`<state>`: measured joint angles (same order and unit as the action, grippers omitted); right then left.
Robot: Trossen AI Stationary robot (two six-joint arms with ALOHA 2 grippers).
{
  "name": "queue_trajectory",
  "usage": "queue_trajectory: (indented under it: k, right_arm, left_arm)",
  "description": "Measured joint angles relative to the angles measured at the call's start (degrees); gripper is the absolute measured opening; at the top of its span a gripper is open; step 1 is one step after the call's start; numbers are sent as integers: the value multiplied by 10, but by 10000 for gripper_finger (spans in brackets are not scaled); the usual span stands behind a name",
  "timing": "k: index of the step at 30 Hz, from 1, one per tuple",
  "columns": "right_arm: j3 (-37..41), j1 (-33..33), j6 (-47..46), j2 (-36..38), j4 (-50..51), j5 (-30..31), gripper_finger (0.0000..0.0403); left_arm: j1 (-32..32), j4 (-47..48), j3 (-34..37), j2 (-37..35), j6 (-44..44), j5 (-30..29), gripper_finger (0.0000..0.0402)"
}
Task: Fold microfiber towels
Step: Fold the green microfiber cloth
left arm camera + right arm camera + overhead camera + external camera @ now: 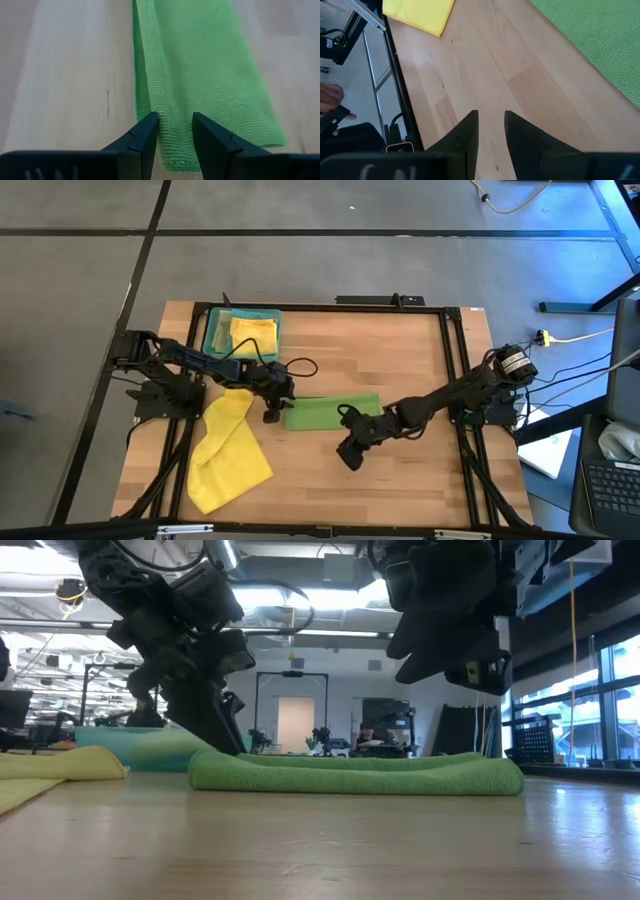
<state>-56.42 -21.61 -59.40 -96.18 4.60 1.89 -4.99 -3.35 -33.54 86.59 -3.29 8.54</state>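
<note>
A translucent teal tray (213,330) is seen at the far left of the wooden table (400,470). A yellow cable (580,337) (on the floor) is laid to the table's right.

Even, bright indoor light overall. In the low view, ceiling strip lights (300,595) behind the arms glare white, leaving both arms as dark silhouettes; the window (610,690) adds daylight. The wooden table (320,850) in front is soft and out of focus, with a faint sheen. High view: short soft shadows under the arms, a blue cast on the floor (560,240). Left wrist view: green towel (200,65) weave sharp near, blurring farther off.
</note>
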Motion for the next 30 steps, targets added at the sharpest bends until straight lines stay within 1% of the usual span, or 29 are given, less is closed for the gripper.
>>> queue_trajectory:
  k: [6,10,16,21,28,30]
  right_arm:
    - [0,0,-3,0,-3,6,96]
    - [0,-1,-8,0,-4,6,96]
    - [0,-4,-14,0,-4,6,96]
    - [0,-4,-6,0,-4,6,96]
    - [0,-4,15,0,2,6,96]
    - [0,-4,27,0,2,6,96]
  left_arm:
    - [-11,-1,-1,42,15,9,115]
    - [-19,-13,-1,46,45,-1,113]
    - [-32,-16,-9,43,46,-7,101]
    - [-37,3,-42,43,44,-7,74]
    - [-37,46,-96,43,28,-6,10]
    - [-37,54,-97,43,23,-5,4]
